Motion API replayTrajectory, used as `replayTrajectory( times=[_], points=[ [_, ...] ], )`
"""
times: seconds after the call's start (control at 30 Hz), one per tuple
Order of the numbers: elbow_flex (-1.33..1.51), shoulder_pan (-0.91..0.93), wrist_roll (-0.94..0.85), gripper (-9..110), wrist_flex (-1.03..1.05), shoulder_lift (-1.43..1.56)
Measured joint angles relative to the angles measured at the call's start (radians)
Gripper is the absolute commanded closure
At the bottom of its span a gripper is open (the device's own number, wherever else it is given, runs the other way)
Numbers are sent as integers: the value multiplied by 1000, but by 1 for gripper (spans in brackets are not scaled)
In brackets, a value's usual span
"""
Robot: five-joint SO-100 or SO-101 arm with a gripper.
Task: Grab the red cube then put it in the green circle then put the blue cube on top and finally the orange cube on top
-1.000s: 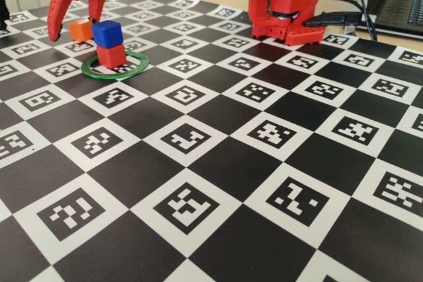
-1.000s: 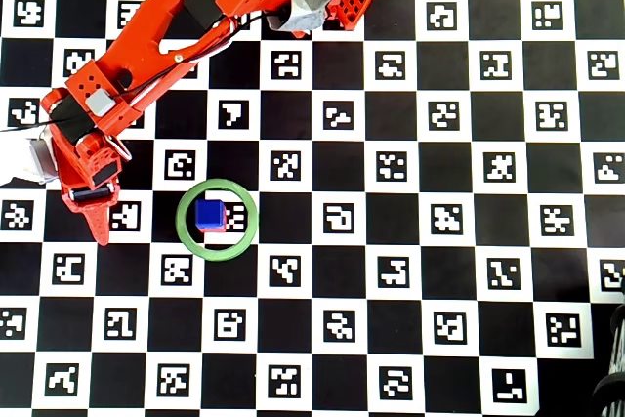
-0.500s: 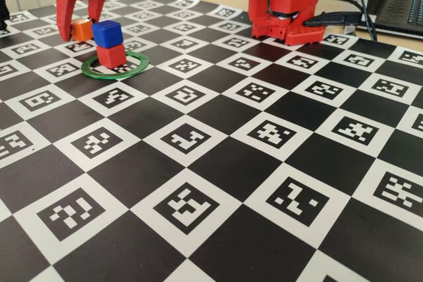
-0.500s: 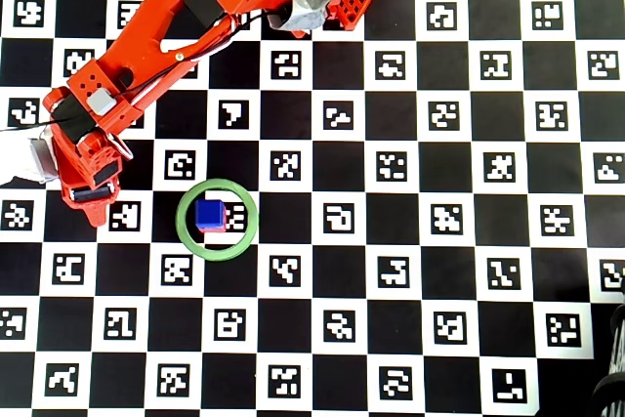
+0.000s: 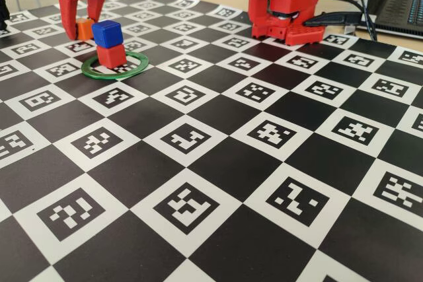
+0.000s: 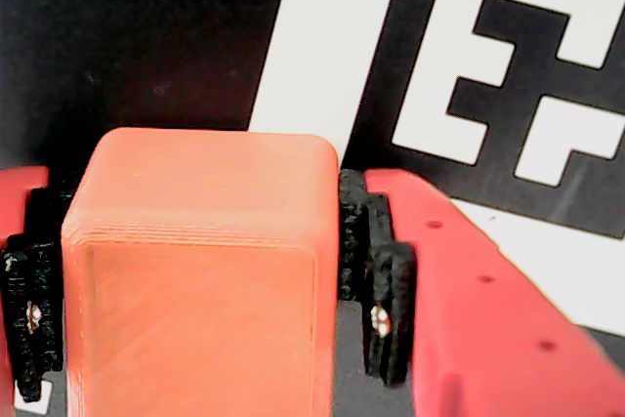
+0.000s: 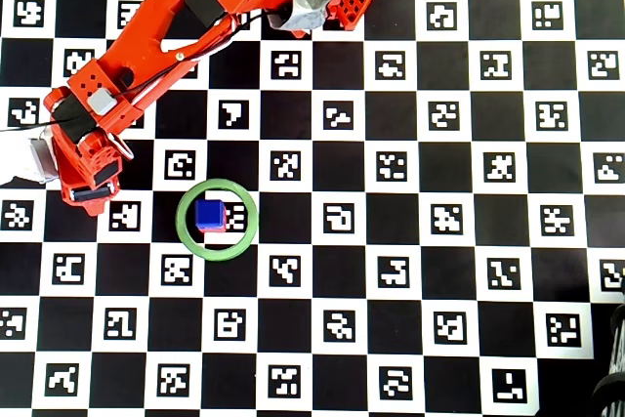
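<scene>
The red cube (image 5: 112, 55) sits inside the green circle (image 5: 115, 76), and the blue cube (image 5: 106, 33) rests on top of it. From above the blue cube (image 7: 208, 215) and an edge of the red one show within the green circle (image 7: 217, 256). Just behind and left of the stack, the orange cube (image 5: 84, 29) stands on the board with my gripper (image 5: 80, 31) shut on it. In the wrist view the orange cube (image 6: 195, 280) fills the gap, and both black pads (image 6: 376, 280) press its sides. My wrist hides that cube in the overhead view.
The arm's red base (image 5: 284, 4) stands at the back of the checkered marker board (image 5: 218, 163). A laptop (image 5: 400, 4) and black cables (image 5: 344, 18) lie beyond the board's far right edge.
The jaws were spread wide around the orange cube a second ago. They have since drawn together onto its sides. The stack in the circle has not moved.
</scene>
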Motion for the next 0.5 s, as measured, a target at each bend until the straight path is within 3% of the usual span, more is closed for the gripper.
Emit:
replayTrajectory(
  times=[0.5],
  points=[
    [0,0,25,91,77,15]
  ],
)
